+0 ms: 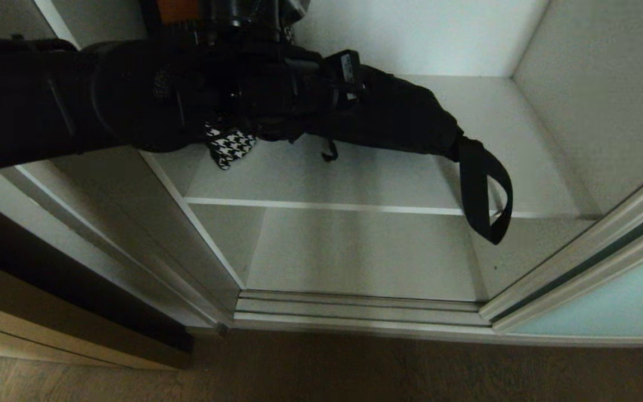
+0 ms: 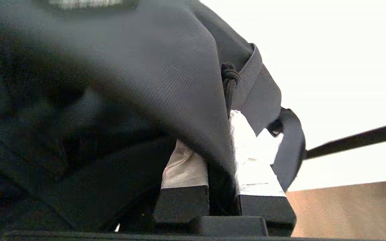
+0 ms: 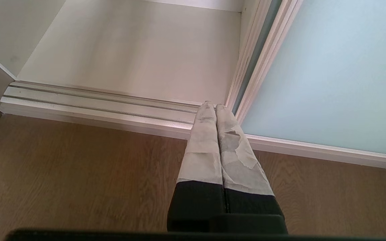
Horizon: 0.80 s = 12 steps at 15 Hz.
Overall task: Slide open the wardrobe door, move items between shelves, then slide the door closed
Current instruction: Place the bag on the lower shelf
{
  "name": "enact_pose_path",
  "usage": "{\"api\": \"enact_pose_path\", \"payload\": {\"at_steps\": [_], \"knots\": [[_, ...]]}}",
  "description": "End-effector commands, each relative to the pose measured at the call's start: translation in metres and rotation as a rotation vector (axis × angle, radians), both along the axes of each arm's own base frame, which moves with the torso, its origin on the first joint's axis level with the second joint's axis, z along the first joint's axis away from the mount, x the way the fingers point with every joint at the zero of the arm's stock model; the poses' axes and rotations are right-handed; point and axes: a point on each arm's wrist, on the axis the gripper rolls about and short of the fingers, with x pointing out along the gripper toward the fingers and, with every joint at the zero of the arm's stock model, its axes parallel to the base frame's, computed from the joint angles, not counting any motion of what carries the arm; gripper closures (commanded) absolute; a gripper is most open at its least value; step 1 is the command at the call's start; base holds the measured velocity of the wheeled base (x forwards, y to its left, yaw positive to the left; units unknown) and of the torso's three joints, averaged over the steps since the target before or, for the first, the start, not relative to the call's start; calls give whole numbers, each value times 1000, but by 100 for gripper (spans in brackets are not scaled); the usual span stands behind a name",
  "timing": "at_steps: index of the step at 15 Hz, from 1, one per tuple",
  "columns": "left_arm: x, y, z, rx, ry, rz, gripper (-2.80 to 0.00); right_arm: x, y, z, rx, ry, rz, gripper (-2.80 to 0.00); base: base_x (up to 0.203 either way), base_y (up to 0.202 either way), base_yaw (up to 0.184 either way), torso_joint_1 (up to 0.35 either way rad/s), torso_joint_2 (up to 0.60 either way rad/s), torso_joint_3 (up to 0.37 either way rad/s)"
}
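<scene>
The black bag (image 1: 394,114) is up in the air inside the wardrobe, hanging over the upper shelf (image 1: 327,178) with its webbing strap (image 1: 483,190) drooping past that shelf's front edge toward the lower shelf (image 1: 366,254). The left gripper (image 2: 221,157) has it: in the left wrist view the two taped fingers (image 2: 186,167) are pinched nearly together with a fold of the black fabric squeezed between them, so it's a firm clamp on cloth, not on the buckle. Just below the arm, a houndstooth-patterned part of the bag peeks out. The sliding wardrobe door (image 1: 606,301) stands pushed aside to the right, opening clear, so we're in the middle step, the move between shelves. Next, I'd say, the bag has to be carried to its destination shelf and lowered until the board takes its weight before the fingers let go; that loose strap could catch an edge. The right gripper (image 3: 214,107) hangs low over the wood floor (image 3: 79,174) near the door track (image 3: 95,100), fingers pressed together, holding nothing.
</scene>
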Motion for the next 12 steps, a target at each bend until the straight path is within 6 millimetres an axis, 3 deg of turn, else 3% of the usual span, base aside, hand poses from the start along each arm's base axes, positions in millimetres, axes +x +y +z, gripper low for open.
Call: {"api": "enact_pose_path", "payload": {"at_steps": [1,7,12], "knots": [[-22,8,22,-32,-47,6,0,0,0,0,-1,-1,1,0,0,0,0,0,0,0],[-70,13,49,57,-159,81,0,0,0,0,-1,-1,1,0,0,0,0,0,0,0],[-105,46,70,93,-161,91,0,0,0,0,-1,-1,1,0,0,0,0,0,0,0]]}}
